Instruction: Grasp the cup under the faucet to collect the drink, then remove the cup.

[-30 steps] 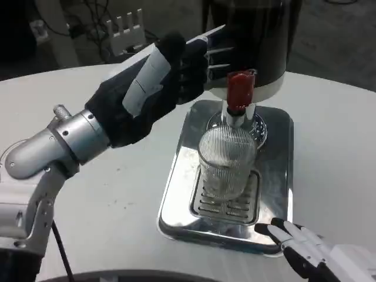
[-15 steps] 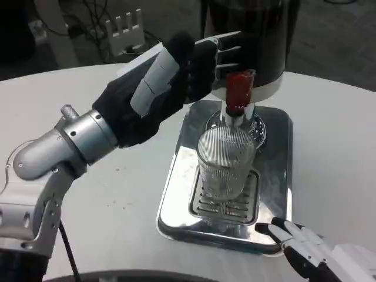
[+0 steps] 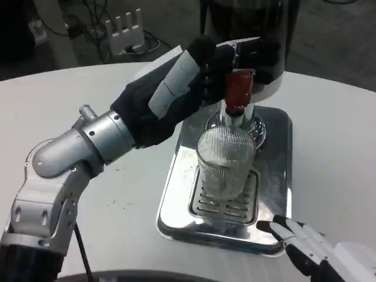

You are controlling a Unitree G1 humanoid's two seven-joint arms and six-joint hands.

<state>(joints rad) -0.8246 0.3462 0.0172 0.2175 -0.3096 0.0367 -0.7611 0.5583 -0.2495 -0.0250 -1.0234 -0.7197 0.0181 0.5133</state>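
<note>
Fingers of the left hand (image 3: 176, 97) reach up toward the red tap handle (image 3: 238, 91), their tips past it, above and to its right; whether they actually press or grip it cannot be told from here, since the dark fingers blur against the dark body of the dispenser (image 3: 252, 35). Nothing is seen held in that hand. Its silver forearm (image 3: 82, 144) angles up from the lower left across the white table (image 3: 88, 194).

Below the handle, the faucet (image 3: 233, 119) points straight down into the cup (image 3: 226, 161). The cup is a clear ribbed glass, upright, sitting directly under the spout on the slotted grate (image 3: 226, 200) of the steel tray (image 3: 276, 176). No hand touches the cup. Whether any drink is in it is hard to judge through the ribbing.

Down at the lower right, the right hand (image 3: 305, 247) lies low at the near corner of the tray, fingers stretched out and apart, tips just at the tray's rim, gripping nothing. It sits near the cup but clearly apart from it.

Behind the table, a white rack (image 3: 124, 26) and some cables sit on the dark floor.
</note>
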